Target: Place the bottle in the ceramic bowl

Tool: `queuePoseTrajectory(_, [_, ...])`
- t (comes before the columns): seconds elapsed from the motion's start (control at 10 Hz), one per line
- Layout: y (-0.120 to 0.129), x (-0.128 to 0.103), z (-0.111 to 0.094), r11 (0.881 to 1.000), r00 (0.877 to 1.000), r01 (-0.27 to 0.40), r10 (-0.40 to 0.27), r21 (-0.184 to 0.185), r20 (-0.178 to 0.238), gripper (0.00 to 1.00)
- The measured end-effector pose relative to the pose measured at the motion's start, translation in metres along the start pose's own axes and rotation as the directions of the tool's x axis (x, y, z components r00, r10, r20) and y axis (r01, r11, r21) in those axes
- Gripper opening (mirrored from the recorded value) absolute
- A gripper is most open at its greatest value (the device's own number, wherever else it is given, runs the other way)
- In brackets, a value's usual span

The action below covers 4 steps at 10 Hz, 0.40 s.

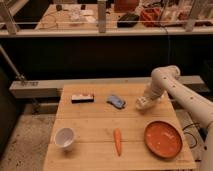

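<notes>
A small blue and pale thing (116,101) lies on the wooden table (95,125) at the back middle; it may be the bottle on its side. A shallow orange-red bowl (162,139) sits at the front right. A white cup-like bowl (65,138) stands at the front left. My gripper (142,104) hangs at the end of the white arm (165,82), low over the table's back right. It is to the right of the blue thing and behind the orange-red bowl. I cannot tell whether it holds anything.
A carrot (117,141) lies at the front middle of the table. A dark flat packet (82,98) lies at the back left. A grey ledge (40,85) and a railing run behind the table. Cables lie on the floor at the right.
</notes>
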Motion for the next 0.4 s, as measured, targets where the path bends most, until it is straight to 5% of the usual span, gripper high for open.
queuePoseTrajectory(0.4, [0.0018,0.0004,-0.0033,1.000,1.000,0.000,0.000,0.000,-0.001,0.02])
